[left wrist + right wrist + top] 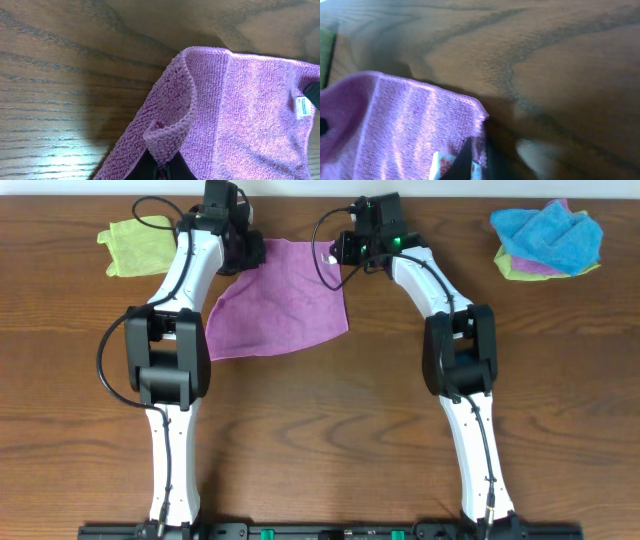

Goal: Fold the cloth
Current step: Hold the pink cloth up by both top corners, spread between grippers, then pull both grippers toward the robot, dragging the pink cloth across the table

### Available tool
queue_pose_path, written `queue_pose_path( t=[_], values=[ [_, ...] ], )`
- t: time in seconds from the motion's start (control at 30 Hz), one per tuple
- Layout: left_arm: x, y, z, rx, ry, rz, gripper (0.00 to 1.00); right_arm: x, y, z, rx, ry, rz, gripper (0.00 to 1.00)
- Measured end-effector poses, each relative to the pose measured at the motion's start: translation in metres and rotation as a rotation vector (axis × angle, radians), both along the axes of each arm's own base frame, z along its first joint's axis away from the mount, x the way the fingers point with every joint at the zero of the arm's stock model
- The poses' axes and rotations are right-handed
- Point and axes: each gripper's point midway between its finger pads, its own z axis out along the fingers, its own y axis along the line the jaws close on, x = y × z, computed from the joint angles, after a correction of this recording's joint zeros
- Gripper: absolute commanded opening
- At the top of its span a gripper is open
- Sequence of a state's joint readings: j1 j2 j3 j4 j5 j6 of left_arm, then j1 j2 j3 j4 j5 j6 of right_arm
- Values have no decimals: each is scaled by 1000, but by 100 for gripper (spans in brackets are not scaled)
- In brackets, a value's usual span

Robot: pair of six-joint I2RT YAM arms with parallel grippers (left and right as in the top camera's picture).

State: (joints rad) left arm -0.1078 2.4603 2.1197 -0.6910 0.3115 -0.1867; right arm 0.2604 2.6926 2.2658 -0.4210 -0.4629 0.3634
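Observation:
The mauve cloth (283, 302) lies on the table's far middle, with its far edge lifted. My left gripper (243, 250) is shut on the cloth's far left corner. In the left wrist view (162, 167) that corner curls up out of the shut jaws. My right gripper (343, 252) is shut on the far right corner. In the right wrist view (479, 162) the jaws pinch the cloth (410, 125) by its white tag (442, 165). The tag also shows in the left wrist view (303, 107).
A lime-green cloth (139, 245) lies at the far left. A pile with a bright blue cloth (548, 232) on top sits at the far right. The wooden table (330, 430) stretches toward the front.

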Motion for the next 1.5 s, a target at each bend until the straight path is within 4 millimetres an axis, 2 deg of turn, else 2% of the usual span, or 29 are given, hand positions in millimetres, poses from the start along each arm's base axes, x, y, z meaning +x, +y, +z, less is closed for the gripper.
queue_pose_path(
  t=[0.2,0.37,0.53,0.63,0.73,0.9,0.97,1.1,1.27,1.4,1.5],
  values=[
    [0,1,0,4,0,2,6,-1,1,0,4,3,3,1],
    [2,11,-3,64,-7,26,6,-6,1,-1,29,28,23,1],
    [6,26,-4,112,-18,57,6,-14,-14,-2,31,96,13,1],
    [9,34,-3,123,-27,73,6,-17,-26,7,20,119,4,1],
    [9,34,-3,123,-28,71,6,-21,-32,32,6,107,7,1],
    [9,24,6,124,-33,52,6,-28,-34,106,-1,22,22,1],
    [11,18,16,121,-46,43,6,-34,-34,140,3,-19,29,1],
    [13,3,47,113,-84,22,6,-51,-40,175,-21,-35,37,1],
    [6,-5,102,102,-153,11,6,-81,-54,198,-111,-7,37,1],
    [-11,-16,164,92,-233,-5,6,-107,-68,215,-205,14,29,1],
    [-26,-26,196,86,-270,-28,6,-124,-78,225,-267,29,15,1]
  ],
)
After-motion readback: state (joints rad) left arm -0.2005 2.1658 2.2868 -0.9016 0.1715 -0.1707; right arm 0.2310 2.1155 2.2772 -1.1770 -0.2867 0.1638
